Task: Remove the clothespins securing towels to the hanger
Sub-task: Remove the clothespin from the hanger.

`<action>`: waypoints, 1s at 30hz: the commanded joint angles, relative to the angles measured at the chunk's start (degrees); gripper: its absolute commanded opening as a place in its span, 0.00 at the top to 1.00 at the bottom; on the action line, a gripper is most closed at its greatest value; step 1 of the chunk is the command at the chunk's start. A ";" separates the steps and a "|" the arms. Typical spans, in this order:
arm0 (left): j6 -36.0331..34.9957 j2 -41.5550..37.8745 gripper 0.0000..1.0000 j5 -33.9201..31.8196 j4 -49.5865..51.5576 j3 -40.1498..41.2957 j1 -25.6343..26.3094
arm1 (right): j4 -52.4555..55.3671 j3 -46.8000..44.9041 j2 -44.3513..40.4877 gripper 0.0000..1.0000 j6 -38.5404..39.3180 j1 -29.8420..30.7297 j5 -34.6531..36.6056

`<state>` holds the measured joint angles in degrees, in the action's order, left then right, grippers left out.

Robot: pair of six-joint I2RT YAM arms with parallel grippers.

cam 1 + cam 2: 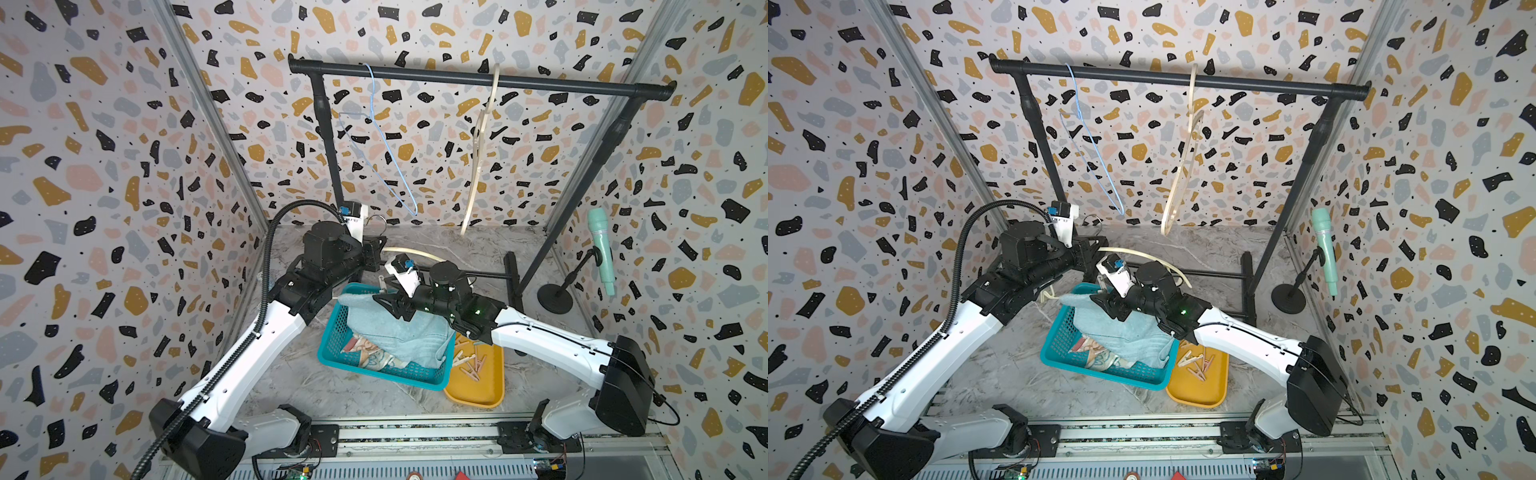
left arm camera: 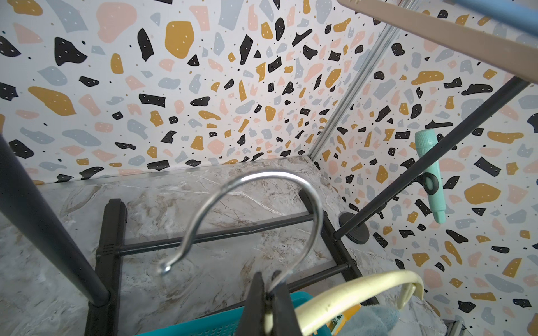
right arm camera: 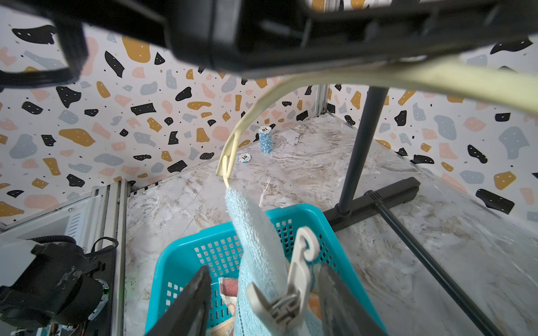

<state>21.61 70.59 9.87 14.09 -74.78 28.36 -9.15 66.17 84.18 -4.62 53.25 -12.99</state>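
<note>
Done: several clothespins are lying in the yellow tray, and patterned towels are sitting loose in the teal basket.
Left to do: one white clothespin is pinning the light-blue towel to the cream hanger above the basket. It is looking like the last one, though folds may be hiding more.
Left gripper: its fingers are pressing together on the hanger's metal hook, holding it up.
Right gripper: its fingers are standing apart on either side of the white pin, not squeezing it.
Surface: the marble-look tabletop is carrying the basket in the middle and the tray just right of it.
Room: terrazzo walls are closing in three sides. A blue wire hanger and a wooden hanger are hanging bare on the black rack at the far side, and a mint microphone is standing at the right.
</note>
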 commanded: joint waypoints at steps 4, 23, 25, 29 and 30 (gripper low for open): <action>-0.22 -0.19 1.00 1.18 -3.14 -2.64 0.23 | 2.58 3.32 0.51 0.41 1.62 0.18 0.60; -0.25 -0.08 1.00 1.22 -2.84 -2.72 0.29 | 4.99 6.33 2.79 0.41 3.02 0.45 -0.80; -0.27 -0.12 1.00 1.23 -2.84 -2.70 0.21 | 5.10 6.50 2.92 0.41 3.13 0.46 -0.89; -0.35 -0.05 1.00 1.23 -2.85 -2.78 0.21 | 5.37 6.86 3.19 0.41 3.22 0.56 -1.09; -0.34 0.05 1.00 1.30 -2.86 -2.79 0.24 | 5.48 6.94 3.32 0.41 3.22 0.61 -1.08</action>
<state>21.61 70.87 10.09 14.17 -74.83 28.36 -4.36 70.67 87.15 -2.02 53.49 -13.52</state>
